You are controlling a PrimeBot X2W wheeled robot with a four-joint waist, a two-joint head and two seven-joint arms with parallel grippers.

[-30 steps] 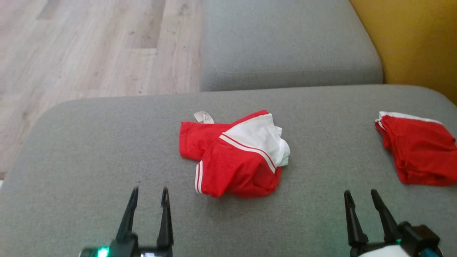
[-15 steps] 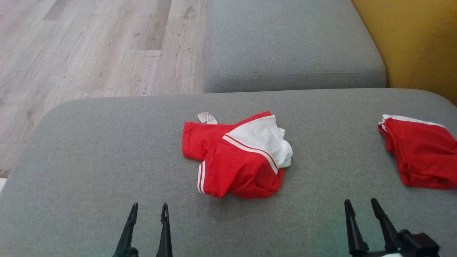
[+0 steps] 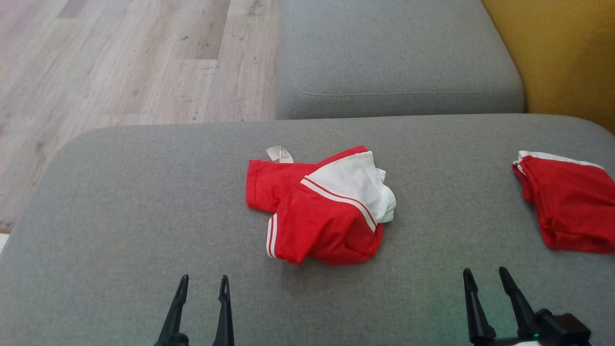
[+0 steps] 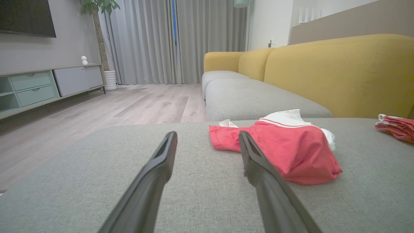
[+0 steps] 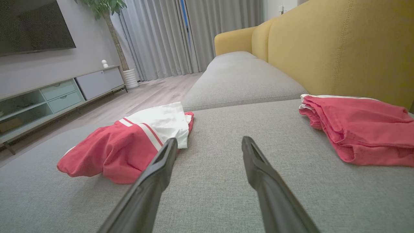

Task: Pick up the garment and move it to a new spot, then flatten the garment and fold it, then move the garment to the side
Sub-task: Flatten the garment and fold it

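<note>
Grey sofa seat [image 3: 120, 202] w/ crumpled red & white garment [image 3: 322, 211] lying mid-cushion, label at its far edge. L gripper [image 3: 203, 278] & R gripper [image 3: 484, 271] at the near edge, fingers spread wide, nothing held, both apart from it. 2nd red garment [image 3: 567, 206] at right end by yellow backrest [image 3: 567, 53]. Wood floor [image 3: 120, 62] to left; grey curtains [image 4: 145, 42] & low cabinet [image 4: 32, 87] across rm.

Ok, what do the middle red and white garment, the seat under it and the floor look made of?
Garment: soft matte knit, possibly jersey; it crumples in limp folds.
Seat: grey woven upholstery, flecked weave.
Floor: pale wood-look planks with grain; wood or laminate, unclear.
</note>
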